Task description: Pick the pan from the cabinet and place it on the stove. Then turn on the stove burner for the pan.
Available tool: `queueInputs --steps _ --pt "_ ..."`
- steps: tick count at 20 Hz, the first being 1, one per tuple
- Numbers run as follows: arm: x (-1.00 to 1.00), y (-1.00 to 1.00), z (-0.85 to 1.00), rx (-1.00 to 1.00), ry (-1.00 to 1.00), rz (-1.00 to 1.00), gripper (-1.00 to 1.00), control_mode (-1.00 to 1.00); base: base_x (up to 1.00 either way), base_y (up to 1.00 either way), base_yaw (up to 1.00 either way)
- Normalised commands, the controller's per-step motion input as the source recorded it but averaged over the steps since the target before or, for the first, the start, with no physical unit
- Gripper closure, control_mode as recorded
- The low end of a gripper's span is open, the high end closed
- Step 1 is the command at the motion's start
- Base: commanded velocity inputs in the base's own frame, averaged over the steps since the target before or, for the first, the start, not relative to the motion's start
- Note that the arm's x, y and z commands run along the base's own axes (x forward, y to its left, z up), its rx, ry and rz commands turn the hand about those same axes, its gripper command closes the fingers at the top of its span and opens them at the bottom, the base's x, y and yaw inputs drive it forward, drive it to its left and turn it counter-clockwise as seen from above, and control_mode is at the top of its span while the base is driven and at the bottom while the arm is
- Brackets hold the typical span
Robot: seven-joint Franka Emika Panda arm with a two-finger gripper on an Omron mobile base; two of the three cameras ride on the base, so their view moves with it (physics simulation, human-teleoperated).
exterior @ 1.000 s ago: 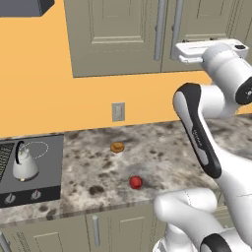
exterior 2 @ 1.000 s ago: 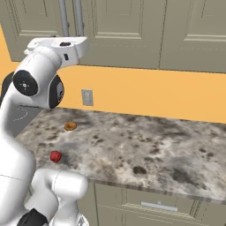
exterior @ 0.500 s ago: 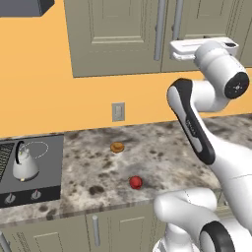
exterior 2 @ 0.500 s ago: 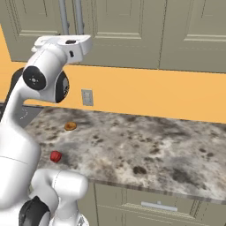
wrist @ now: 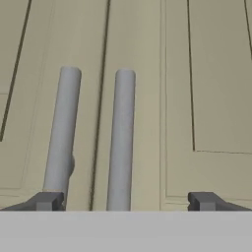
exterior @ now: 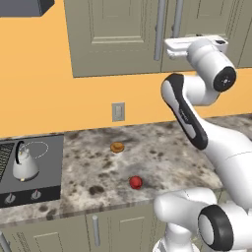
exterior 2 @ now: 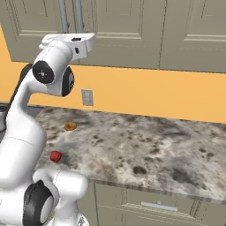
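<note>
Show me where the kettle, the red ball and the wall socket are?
kettle [exterior: 23, 167], left base view, on its rounded body.
red ball [exterior: 135, 182], left base view, on its middle.
wall socket [exterior 2: 87, 97], right base view, on its plate.

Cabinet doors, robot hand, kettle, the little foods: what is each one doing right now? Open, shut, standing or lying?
cabinet: both doors shut, bar handles side by side.
gripper: open, holding nothing, pointed at the two handles.
kettle: upright on the stove.
stove knobs: too small to tell their setting.
red fruit: lying loose on the counter.
round brown food: lying flat on the counter.
</note>
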Motion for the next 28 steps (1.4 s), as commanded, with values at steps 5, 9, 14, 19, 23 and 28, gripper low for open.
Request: queueInputs --steps 5,9,14,19,23,28 --pt "0.49 0.0 -0.05 0.0 0.0 0.0 -1.0 -1.0 0.0 0.0 0.0" --pt "0.51 0.0 -0.06 0.0 0.0 0.01 -1.0 -1.0 0.0 0.0 0.0" --pt "0.52 0.0 -0.04 0.0 0.0 0.02 -1.0 -1.0 0.0 0.0 0.0" --pt "0.53 0.0 -0.04 0.0 0.0 0.03 -1.0 -1.0 0.0 0.0 0.0" --pt "0.52 0.02 -0.05 0.0 0.0 0.03 1.0 -1.0 0.0 0.0 0.0" --pt "0.1 0.03 -0.04 -0.01 0.02 0.0 1.0 -1.0 0.0 0.0 0.0"
